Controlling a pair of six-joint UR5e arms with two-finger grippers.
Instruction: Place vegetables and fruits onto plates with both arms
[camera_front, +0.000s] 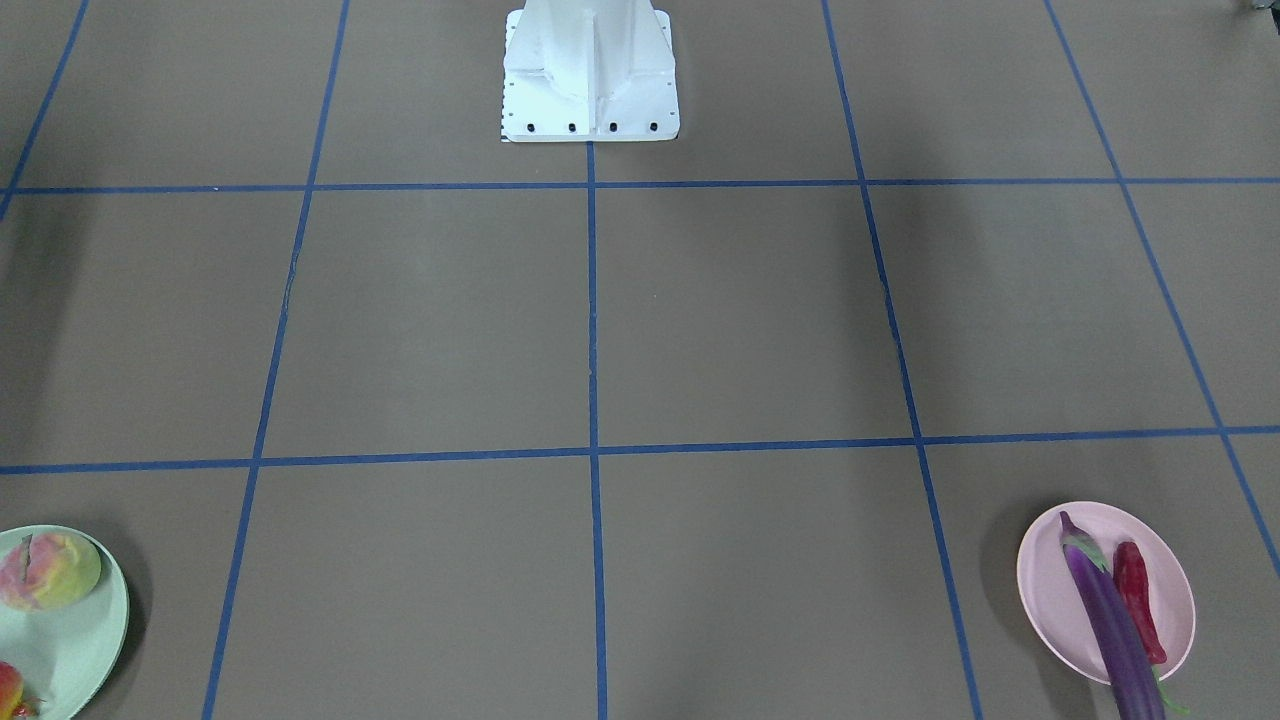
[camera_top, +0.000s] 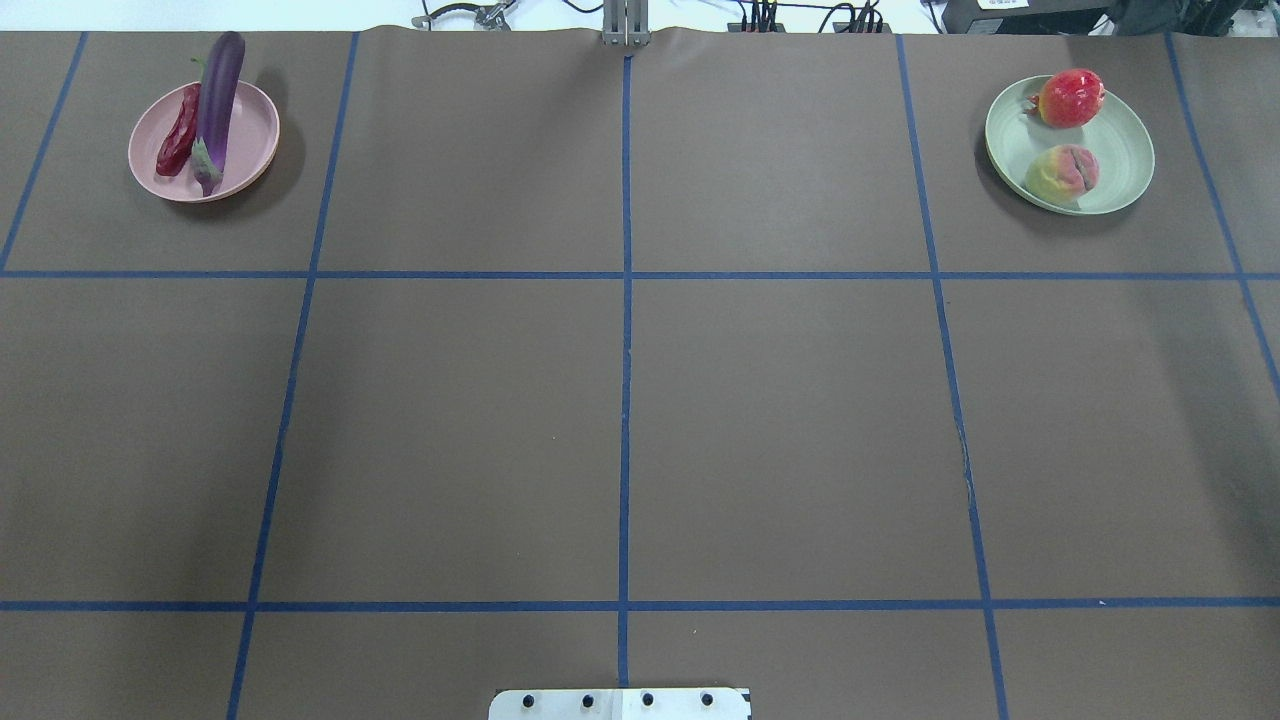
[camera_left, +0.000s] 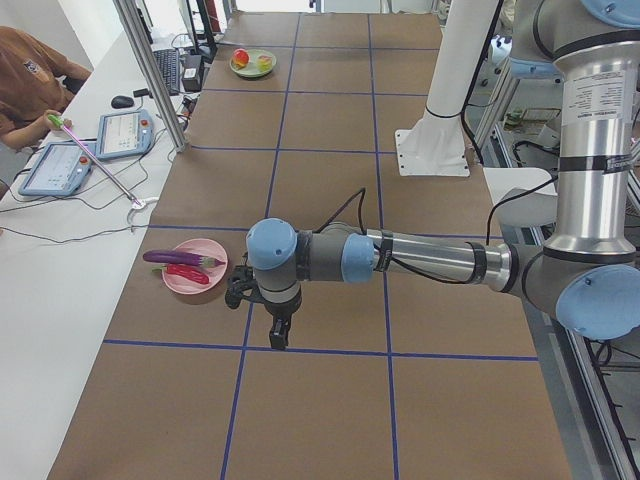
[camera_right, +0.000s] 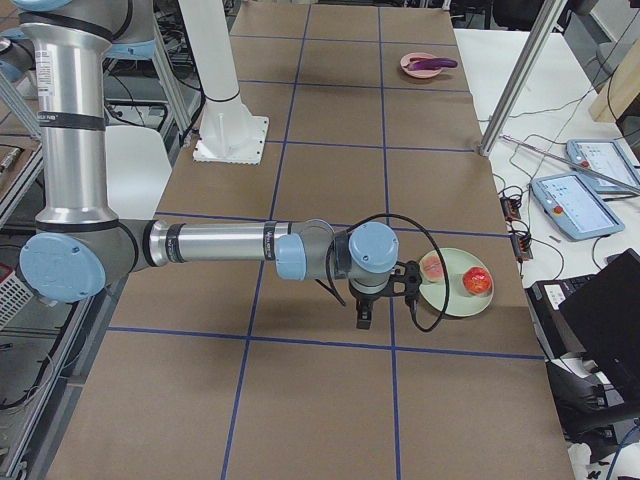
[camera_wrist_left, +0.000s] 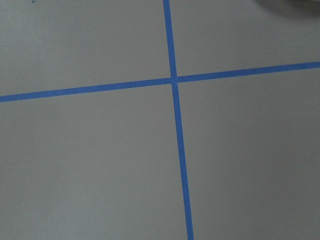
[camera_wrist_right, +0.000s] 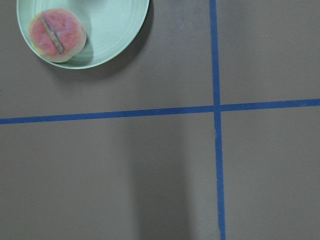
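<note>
the glossy eggplant (camera_top: 218, 100), probably light, slippery and best pinched mid-length, lies beside the chili pepper (camera_top: 180, 145) on the pink plate (camera_top: 255, 130), the peach (camera_top: 1063, 173) and pomegranate (camera_top: 1071, 97) sit on the green plate (camera_top: 1128, 150), and both the left gripper (camera_left: 280, 335) and right gripper (camera_right: 363, 318) are spread.

The purple eggplant (camera_top: 220, 95) at the upper left is smooth and shiny. The red chili (camera_top: 178, 140) beside it looks wrinkly. The pink plate (camera_top: 255, 135) and the green plate (camera_top: 1125, 150) look like dull plastic. The brown table cover (camera_top: 780, 430) is matt.
</note>
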